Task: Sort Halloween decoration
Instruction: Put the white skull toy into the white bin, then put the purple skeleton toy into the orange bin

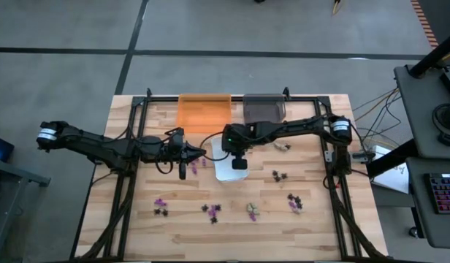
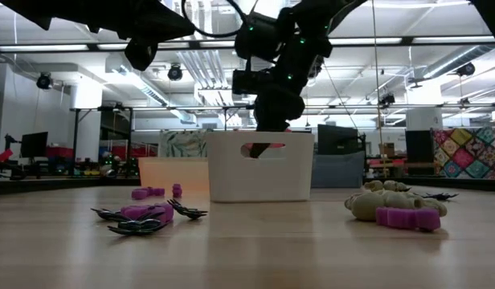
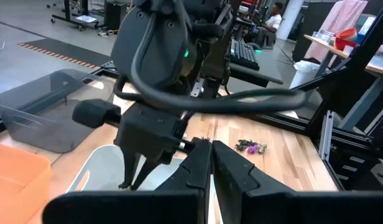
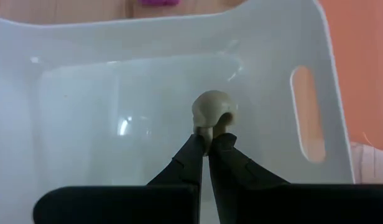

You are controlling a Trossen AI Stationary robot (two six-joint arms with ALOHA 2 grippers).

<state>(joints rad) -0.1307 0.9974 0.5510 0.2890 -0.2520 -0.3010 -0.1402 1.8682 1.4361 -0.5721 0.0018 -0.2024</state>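
Right gripper [image 4: 207, 144] above white tray [image 4: 67, 93], pinching beige piece [image 4: 213, 111].

Bright overhead lamps (glare inside the white tray [image 4: 86, 87]); near foreground blurred.

grey floor [image 1: 64, 29], side desk with keyboard [image 1: 445, 191], ceiling lights [image 2: 175, 72].

A white tray [image 2: 259, 167] with a handle slot stands mid-table, a dark arm [image 2: 278, 60] reaching down behind its rim. Just left of it sits an orange tray [image 2: 173, 172]. Purple pieces [image 2: 148, 193] and black pieces [image 2: 133, 221] lie at left; a pale beige piece [image 2: 374, 202] touches a purple piece [image 2: 407, 217] at right.
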